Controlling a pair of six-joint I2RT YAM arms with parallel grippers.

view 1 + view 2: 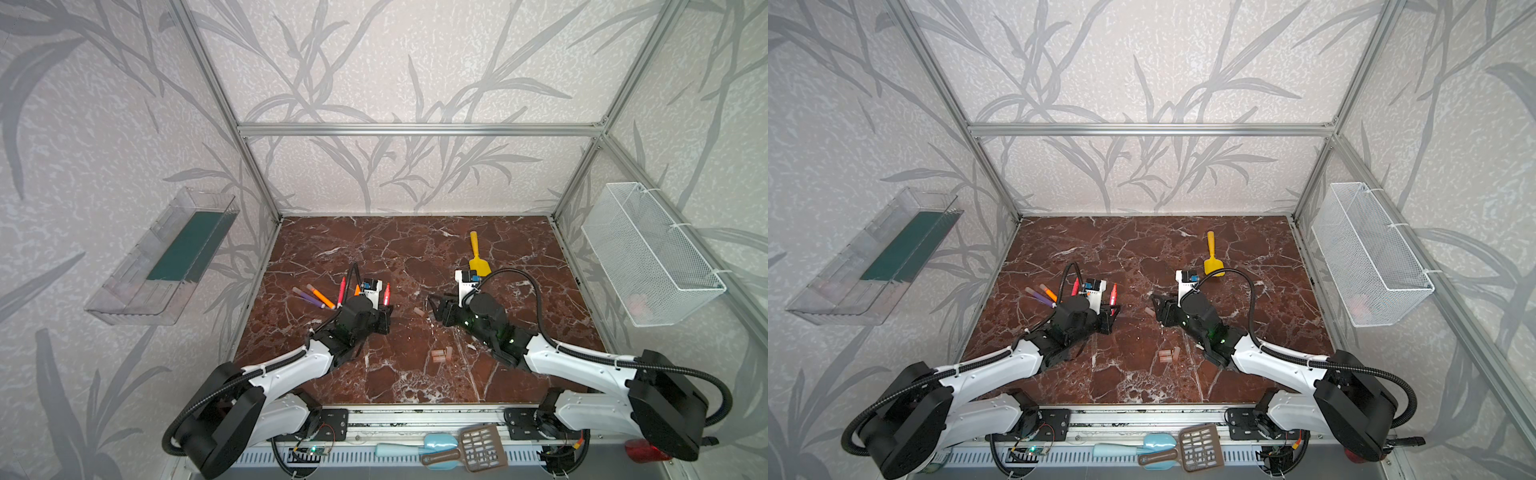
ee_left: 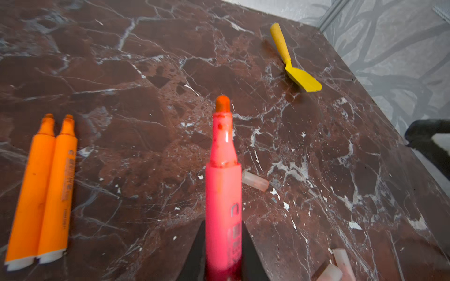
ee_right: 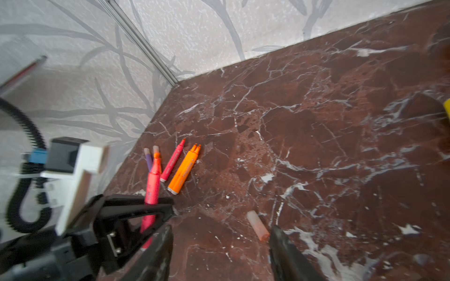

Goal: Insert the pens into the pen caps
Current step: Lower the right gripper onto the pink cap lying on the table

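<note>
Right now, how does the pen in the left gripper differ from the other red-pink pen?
The held pen is clamped in the shut left gripper, off the table; the other red-pink pen lies flat, loose, beside two orange pens. Both are uncapped.

Red-pink pen (image 2: pixel 222 199), orange pens (image 2: pixel 58 189), yellow shovel (image 2: pixel 298 73), white-veined reddish-brown marble tabletop (image 2: pixel 146 73), grey leaf-patterned walls (image 1: pixel 374 62).

Leaf-patterned walls (image 1: pixel 415 62); red-brown marble tabletop (image 1: pixel 415 249); aluminium frame (image 1: pixel 415 129).
</note>
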